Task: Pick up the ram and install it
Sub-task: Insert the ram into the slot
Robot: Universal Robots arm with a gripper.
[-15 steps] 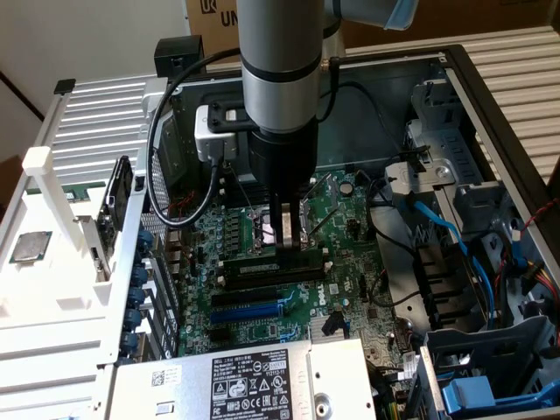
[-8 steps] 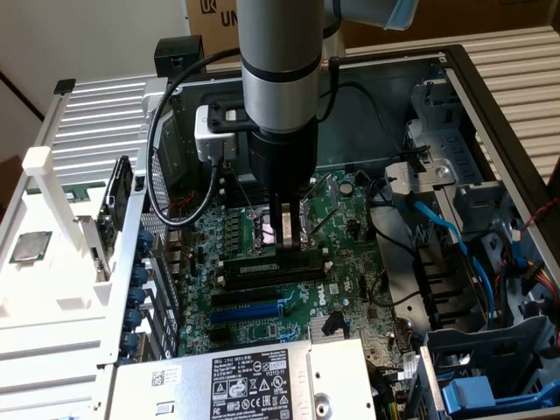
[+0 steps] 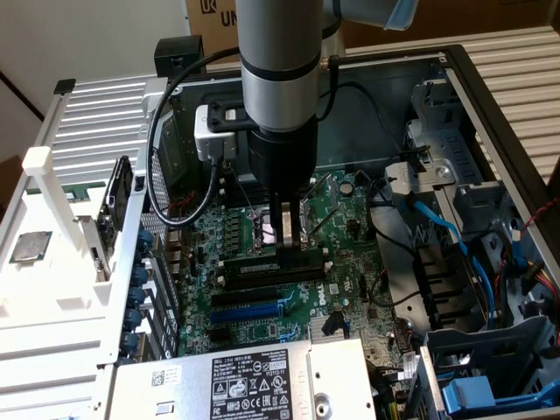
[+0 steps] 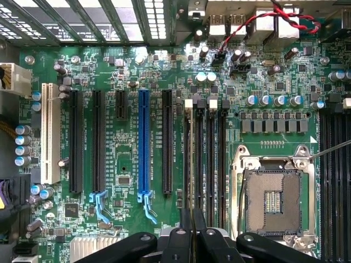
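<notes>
The gripper [image 4: 192,234] had its fingers drawn close, apparently pinched on the top edge of the ram [image 4: 191,164], which stood in a memory slot between the blue slot [image 4: 143,142] and the processor socket [image 4: 272,200]. Pickup looked done, though whether the ram was fully seated couldn't be told. Neighbouring slots crowded just beside; above the board lay open room.
</notes>
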